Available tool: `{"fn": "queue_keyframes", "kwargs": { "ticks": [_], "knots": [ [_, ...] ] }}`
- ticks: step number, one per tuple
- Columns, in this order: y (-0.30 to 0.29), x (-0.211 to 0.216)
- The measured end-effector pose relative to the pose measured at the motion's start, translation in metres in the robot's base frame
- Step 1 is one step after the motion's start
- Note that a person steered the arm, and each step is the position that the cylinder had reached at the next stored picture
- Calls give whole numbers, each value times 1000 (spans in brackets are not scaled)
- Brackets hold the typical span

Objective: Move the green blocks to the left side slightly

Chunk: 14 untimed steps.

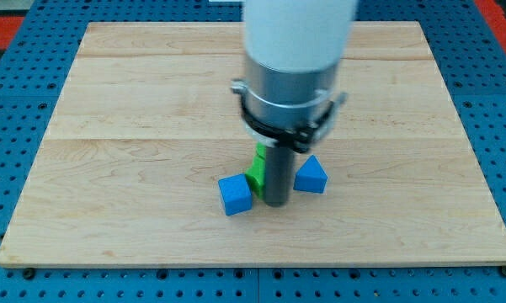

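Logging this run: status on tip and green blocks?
My tip right beside green blocks, on their right. Blue cube sits close left, in push path. Blue block right of the tip.

Counted on pale wooden bench:
- blue blocks, two: blue cube-like block toward view's left, blue wedge-shaped block toward view's right.
- green blocks, two seen: star-like green block and another just behind it, both partly hidden by rod; more behind them could not be told.
- dark rods, one, ending in my tip.
- benches, one.
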<state>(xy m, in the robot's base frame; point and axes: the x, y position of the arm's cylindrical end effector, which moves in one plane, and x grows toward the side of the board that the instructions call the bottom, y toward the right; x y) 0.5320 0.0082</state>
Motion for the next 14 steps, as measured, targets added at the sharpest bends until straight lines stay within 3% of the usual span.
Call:
{"fn": "queue_keyframes", "kwargs": {
  "ticks": [1, 2, 4, 5, 6, 9, 10, 12, 14],
  "knots": [
    [-48, -16],
    [-59, -13],
    [40, 21],
    [99, 21],
    [121, -5],
    [-51, -24],
    [-50, -24],
    [40, -30],
    [40, -80]
  ]
}}
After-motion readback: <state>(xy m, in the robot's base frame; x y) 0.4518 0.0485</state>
